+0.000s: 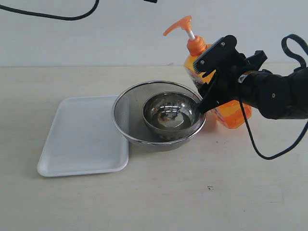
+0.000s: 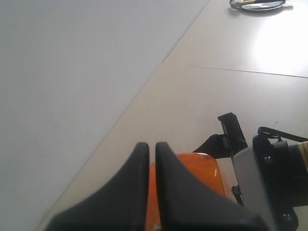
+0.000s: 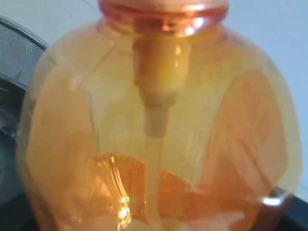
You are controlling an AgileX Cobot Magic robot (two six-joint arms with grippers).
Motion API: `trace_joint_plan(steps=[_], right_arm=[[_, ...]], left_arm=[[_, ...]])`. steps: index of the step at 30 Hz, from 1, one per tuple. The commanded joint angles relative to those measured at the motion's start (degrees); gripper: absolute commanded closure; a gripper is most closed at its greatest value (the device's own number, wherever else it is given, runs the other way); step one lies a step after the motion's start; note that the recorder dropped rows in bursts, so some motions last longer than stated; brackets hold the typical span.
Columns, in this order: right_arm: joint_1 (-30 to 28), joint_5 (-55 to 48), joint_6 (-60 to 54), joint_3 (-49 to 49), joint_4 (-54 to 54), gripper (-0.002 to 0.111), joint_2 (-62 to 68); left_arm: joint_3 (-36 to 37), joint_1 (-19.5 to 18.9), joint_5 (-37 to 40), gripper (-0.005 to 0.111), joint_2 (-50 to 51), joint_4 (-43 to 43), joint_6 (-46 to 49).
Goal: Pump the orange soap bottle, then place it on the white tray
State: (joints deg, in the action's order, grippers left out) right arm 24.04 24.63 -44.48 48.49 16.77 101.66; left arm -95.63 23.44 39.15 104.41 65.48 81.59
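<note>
right pincer (image 1: 199, 87): clamped on soap bottle (image 1: 230, 114) | left pincer (image 2: 151, 147): closed | step: likely press pump with left pincer | tip: then lift high, clear strainer (image 1: 126, 122) between pincer and tray

surface: beige table (image 1: 192, 192) | on it: white tray (image 1: 82, 137); strainer (image 1: 126, 120) at tray's 3 o'clock, touching | orange bottle (image 1: 230, 114) at strainer's 2 o'clock, tilted, base contact unclear
</note>
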Motion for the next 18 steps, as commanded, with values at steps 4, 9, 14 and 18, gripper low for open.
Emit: trace_joint_plan(steps=[4, 9, 14, 18], right_arm=[[-0.03, 1.72, -0.37, 0.62, -0.67, 0.108, -0.33], [-0.03, 1.62, -0.37, 0.62, -0.67, 0.108, -0.33], [-0.03, 1.24, -0.37, 0.62, -0.67, 0.108, -0.33], [-0.03, 1.24, -0.37, 0.62, -0.67, 0.108, -0.33]], left_arm=[[-3.38, 0.42, 2.40, 0.102, 2.17, -6.69, -7.57], [-6.72, 0.82, 5.63, 0.102, 4.90, -11.24, -10.33], [-9.91, 2.23, 7.34, 0.102, 7.66, -11.32, -10.56], [-10.20, 2.37, 7.34, 0.102, 8.21, -12.26, -10.96]])
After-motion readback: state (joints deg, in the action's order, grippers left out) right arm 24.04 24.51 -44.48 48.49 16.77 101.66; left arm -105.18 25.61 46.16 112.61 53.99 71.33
